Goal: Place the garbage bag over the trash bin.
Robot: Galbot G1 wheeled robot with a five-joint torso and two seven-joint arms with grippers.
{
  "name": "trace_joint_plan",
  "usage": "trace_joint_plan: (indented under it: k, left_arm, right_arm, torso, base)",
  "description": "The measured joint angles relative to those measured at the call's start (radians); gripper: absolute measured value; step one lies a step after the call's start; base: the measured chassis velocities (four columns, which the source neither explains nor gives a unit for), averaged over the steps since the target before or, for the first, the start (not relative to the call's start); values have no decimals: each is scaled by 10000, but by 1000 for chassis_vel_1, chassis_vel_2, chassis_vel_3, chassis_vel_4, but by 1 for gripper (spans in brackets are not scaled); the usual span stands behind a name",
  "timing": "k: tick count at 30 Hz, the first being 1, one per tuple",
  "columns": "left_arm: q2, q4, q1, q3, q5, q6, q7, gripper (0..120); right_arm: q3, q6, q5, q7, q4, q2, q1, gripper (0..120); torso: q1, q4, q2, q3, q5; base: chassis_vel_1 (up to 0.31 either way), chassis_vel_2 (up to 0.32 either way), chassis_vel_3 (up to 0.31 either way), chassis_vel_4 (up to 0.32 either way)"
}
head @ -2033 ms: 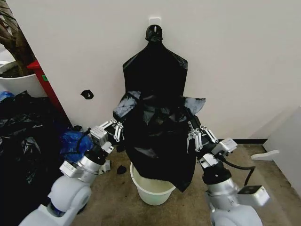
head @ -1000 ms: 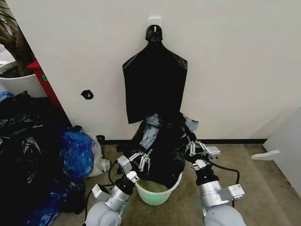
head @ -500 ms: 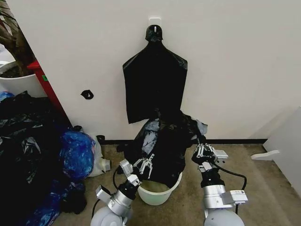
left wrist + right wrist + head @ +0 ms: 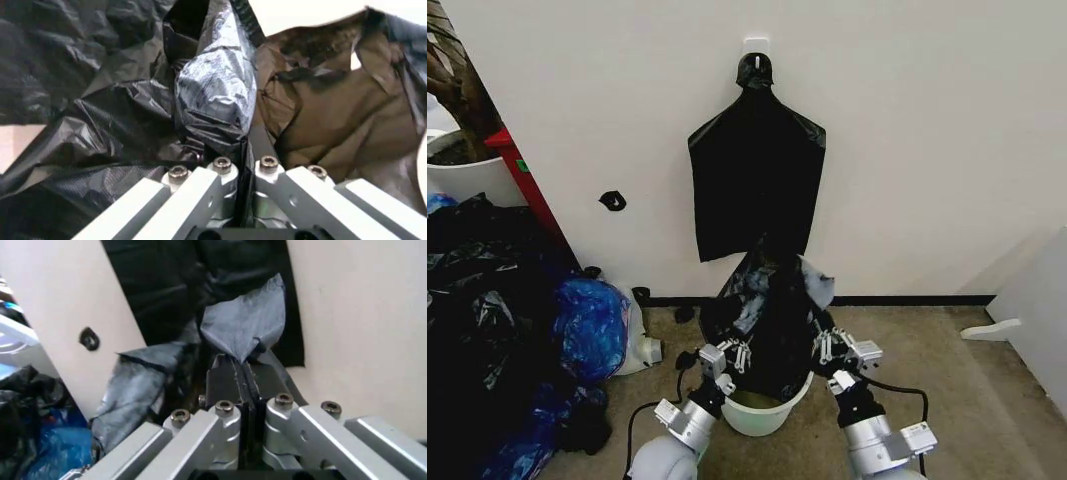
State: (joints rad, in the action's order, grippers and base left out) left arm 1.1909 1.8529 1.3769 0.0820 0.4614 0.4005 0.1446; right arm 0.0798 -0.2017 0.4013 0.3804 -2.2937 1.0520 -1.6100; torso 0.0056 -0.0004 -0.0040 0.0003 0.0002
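Observation:
The crinkled black garbage bag (image 4: 767,320) stands bunched over the white trash bin (image 4: 762,412), its lower part hanging into the bin's mouth. My left gripper (image 4: 733,352) is shut on the bag's left edge just above the rim. My right gripper (image 4: 832,345) is shut on the bag's right edge at about the same height. In the left wrist view the fingers (image 4: 230,155) pinch a fold of the garbage bag (image 4: 213,95). In the right wrist view the fingers (image 4: 227,377) clamp a grey-glinting flap of the garbage bag (image 4: 243,327).
A flat black bag (image 4: 755,180) hangs from a wall hook right behind. A heap of black and blue bags (image 4: 507,320) fills the floor at the left, with a red stand (image 4: 522,175) and a white plant pot (image 4: 462,175) beyond. A white panel (image 4: 1037,310) stands at the right.
Both grippers have carried the bag down from chest height to the bin's rim and drawn closer together. The bag's bottom has sunk into the bin.

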Motion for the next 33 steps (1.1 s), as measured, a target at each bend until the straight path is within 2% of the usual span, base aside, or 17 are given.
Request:
trace_joint_plan:
  k: [3,4,7,9,11,16,19,22,26,33]
  left_arm:
    - [-16,25,3,-96,1266,-87,611,0]
    - [-16,25,3,-96,1266,-87,611,0]
    - [5,425,36,-261,2975,-424,1507,0]
    - [0,1083,40,-301,4526,-944,2188,0]
    - [-21,1233,37,-283,4816,-1067,2367,0]
    - [-587,2407,55,428,7311,-2448,4233,0]
    - [-705,2416,46,649,7678,-2770,4767,0]
    - [-654,1936,-8,714,7841,-2966,5130,0]
    - [-66,934,-12,661,7828,-3013,5415,0]
    - [374,70,387,629,7585,-2870,5369,0]
  right_arm:
    - [65,198,225,204,-129,-7,46,0]
    - [65,198,225,204,-129,-7,46,0]
    - [295,139,120,99,-131,-34,81,0]
    - [584,-177,61,-395,-156,-76,85,0]
    - [647,-268,60,-535,-168,-81,85,0]
    - [1145,-1176,163,-1775,-341,-6,166,0]
    - [1230,-1307,177,-1952,-353,43,222,0]
    - [1317,-1403,137,-2051,-183,143,368,0]
    - [1333,-1536,-20,-2050,459,308,564,0]
    - [949,-1541,-469,-1722,1093,492,621,0]
  torso:
    - [0,1,0,0,0]
    - [0,1,0,0,0]
    - [0,1,0,0,0]
    - [0,0,0,0,1]
    - [0,0,0,0,1]
    - [0,2,0,0,1]
    - [0,2,0,0,1]
    - [0,1,0,0,-1]
    - [0,0,0,0,-1]
    - [0,0,-1,1,0]
  base:
    - [0,0,0,0]
    - [0,0,0,0]
    - [0,0,0,0]
    - [0,0,0,0]
    - [0,0,0,0]
    - [0,0,0,0]
    - [0,0,0,0]
    - [0,0,0,0]
    - [0,0,0,0]
    - [0,0,0,0]
